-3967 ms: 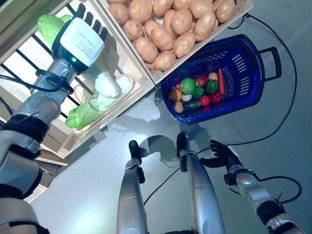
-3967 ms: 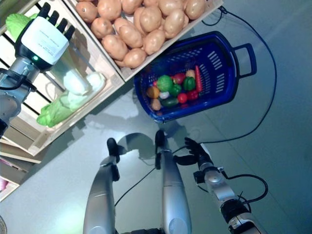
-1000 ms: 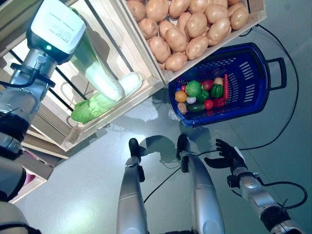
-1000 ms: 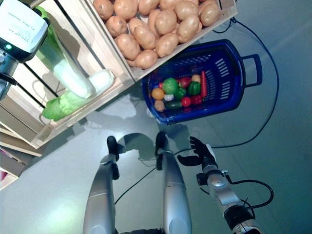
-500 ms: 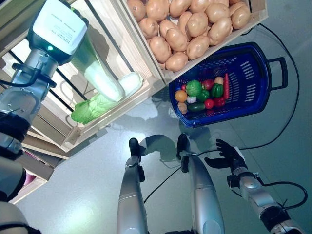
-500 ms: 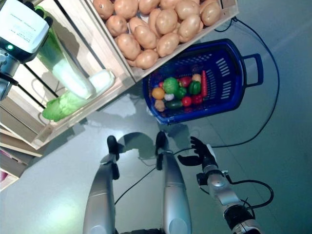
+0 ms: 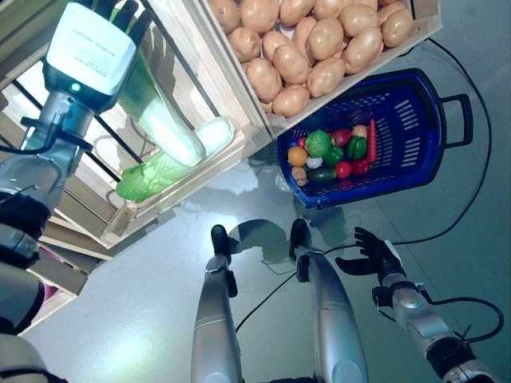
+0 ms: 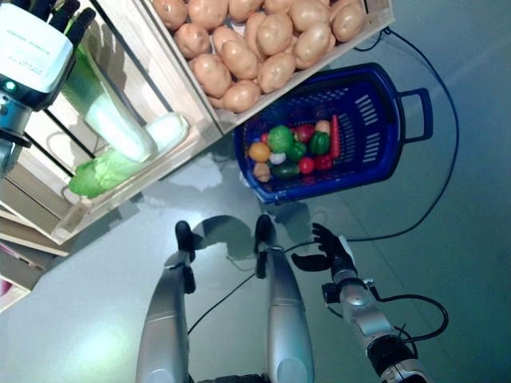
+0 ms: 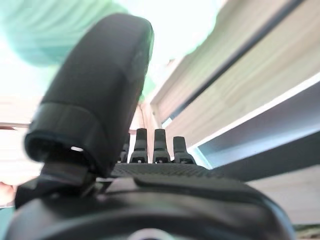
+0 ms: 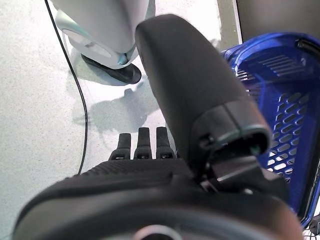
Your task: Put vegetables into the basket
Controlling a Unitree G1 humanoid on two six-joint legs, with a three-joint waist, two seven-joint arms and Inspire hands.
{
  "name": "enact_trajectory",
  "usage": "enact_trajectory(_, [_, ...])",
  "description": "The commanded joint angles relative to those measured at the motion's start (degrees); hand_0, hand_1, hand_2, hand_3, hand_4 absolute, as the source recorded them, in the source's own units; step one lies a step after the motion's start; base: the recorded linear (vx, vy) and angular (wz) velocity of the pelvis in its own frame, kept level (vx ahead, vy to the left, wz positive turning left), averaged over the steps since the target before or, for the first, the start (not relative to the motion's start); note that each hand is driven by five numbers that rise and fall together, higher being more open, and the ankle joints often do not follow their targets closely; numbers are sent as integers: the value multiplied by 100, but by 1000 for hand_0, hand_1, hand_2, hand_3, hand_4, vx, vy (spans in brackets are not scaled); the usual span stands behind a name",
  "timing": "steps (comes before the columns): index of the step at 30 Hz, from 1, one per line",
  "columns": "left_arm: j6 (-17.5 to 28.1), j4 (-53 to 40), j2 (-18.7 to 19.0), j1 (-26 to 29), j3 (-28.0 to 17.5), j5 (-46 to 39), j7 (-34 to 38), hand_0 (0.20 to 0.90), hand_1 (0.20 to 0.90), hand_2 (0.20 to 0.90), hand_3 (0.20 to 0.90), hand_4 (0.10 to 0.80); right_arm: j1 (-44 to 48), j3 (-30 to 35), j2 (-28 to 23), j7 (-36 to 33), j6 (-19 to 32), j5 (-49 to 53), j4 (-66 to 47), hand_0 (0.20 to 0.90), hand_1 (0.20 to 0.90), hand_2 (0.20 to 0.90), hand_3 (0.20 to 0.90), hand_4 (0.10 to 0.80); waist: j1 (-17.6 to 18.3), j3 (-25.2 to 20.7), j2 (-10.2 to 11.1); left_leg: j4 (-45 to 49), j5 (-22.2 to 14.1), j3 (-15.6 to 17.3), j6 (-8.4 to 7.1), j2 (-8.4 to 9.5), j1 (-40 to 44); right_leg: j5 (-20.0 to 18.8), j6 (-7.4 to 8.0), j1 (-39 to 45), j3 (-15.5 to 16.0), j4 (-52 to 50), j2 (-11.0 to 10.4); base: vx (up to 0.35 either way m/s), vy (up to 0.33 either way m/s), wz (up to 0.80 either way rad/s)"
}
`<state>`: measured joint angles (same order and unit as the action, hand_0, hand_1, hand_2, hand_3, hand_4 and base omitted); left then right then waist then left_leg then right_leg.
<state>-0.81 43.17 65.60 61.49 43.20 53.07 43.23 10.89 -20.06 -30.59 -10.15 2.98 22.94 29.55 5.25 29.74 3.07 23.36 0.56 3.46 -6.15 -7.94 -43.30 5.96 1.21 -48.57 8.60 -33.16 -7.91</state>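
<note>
The blue basket [image 7: 403, 132] sits on the floor below the potato crate, holding several small toy vegetables [image 7: 327, 152]. My left hand [image 7: 88, 48] is raised into the wooden crate [image 7: 172, 199] at the upper left. It is open, its straight fingers [image 9: 150, 147] above the leafy top of a long pale-green cabbage [image 7: 164, 124] that stands tilted there. A second cabbage [image 7: 148, 179] lies along the crate's lower edge. My right hand [image 7: 371, 255] hangs low on the right, open and holding nothing, near the basket [image 10: 280, 100].
A wooden crate full of potatoes [image 7: 319, 40] slopes above the basket. The basket's handle [image 7: 463, 120] points right. Wooden shelf slats [image 7: 72, 239] run below the cabbage crate. Grey floor lies in front.
My left hand has shifted slightly left, and its straight fingers now show past its white cover. The cabbages, the basket and my right hand stay put.
</note>
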Motion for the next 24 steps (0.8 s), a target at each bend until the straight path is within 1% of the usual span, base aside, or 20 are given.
enact_trajectory(1, [-292, -76, 210, 192, -963, -473, 625, 900, 900, 900, 900, 800, -364, 278, -213, -385, 278, 106, -271, 900, 900, 900, 900, 800, 34, 5, 4, 329, -89, 261, 138, 49, -280, -184, 192, 404, -141, 450, -63, 0, 0, 0])
enact_trajectory(5, [-161, -50, 167, 73, -1075, -385, 640, 900, 900, 900, 900, 800, -378, 298, -189, -412, 316, 114, -269, 900, 900, 900, 900, 800, 4, 5, 66, 361, -103, 226, 149, 58, -351, -201, 198, 361, -120, 445, -66, -10, -9, 3])
enact_trajectory(9, [-164, 15, 134, 51, -1081, -309, 596, 900, 900, 900, 900, 800, -373, 292, -197, -463, 316, 82, -347, 900, 900, 900, 900, 800, -1, 5, 119, 390, -121, 201, 164, 67, -413, -207, 209, 305, -107, 426, -60, 0, 0, 0])
enact_trajectory(11, [-105, 90, 143, 100, -1001, -260, 549, 900, 900, 900, 900, 800, -360, 291, -223, -514, 280, 98, -391, 900, 900, 900, 900, 800, 0, 5, 134, 417, -125, 194, 176, 64, -476, -214, 213, 234, -108, 385, -65, -3, 16, 2])
enact_trajectory(14, [-85, 89, 154, 137, -915, -297, 414, 900, 900, 900, 900, 800, -355, 308, -248, -542, 237, 72, -429, 900, 900, 900, 900, 800, -4, 5, 127, 463, -153, 194, 198, 70, -538, -215, 224, 141, -108, 305, -79, -3, 36, 6])
enact_trajectory(17, [-37, 114, 153, 45, -911, -371, 431, 900, 900, 900, 900, 800, -351, 331, -257, -563, 221, 50, -458, 900, 900, 900, 900, 800, -17, 5, 105, 506, -178, 195, 207, 83, -608, -205, 232, 61, -114, 249, -96, -1, 25, 2])
enact_trajectory(20, [-15, 14, 167, -104, -951, -386, 405, 900, 900, 900, 900, 800, -384, 372, -265, -538, 172, 2, -498, 900, 900, 900, 900, 800, -28, 5, 91, 508, -188, 199, 217, 101, -631, -218, 248, 26, -124, 239, -105, 0, 0, 0])
enact_trajectory(21, [-5, -62, 178, -237, -1067, -352, 470, 900, 900, 900, 900, 800, -415, 386, -267, -531, 153, -11, -541, 900, 900, 900, 900, 800, -34, 5, 91, 482, -180, 201, 214, 116, -614, -241, 260, 52, -127, 287, -105, 0, 0, 0])
enact_trajectory(24, [2, -133, 236, -314, -1165, -394, 650, 900, 900, 900, 900, 800, -432, 370, -298, -542, 191, -21, -564, 900, 900, 900, 900, 800, -35, 5, 76, 460, -180, 204, 205, 124, -578, -248, 268, 96, -130, 339, -104, 0, 0, 0])
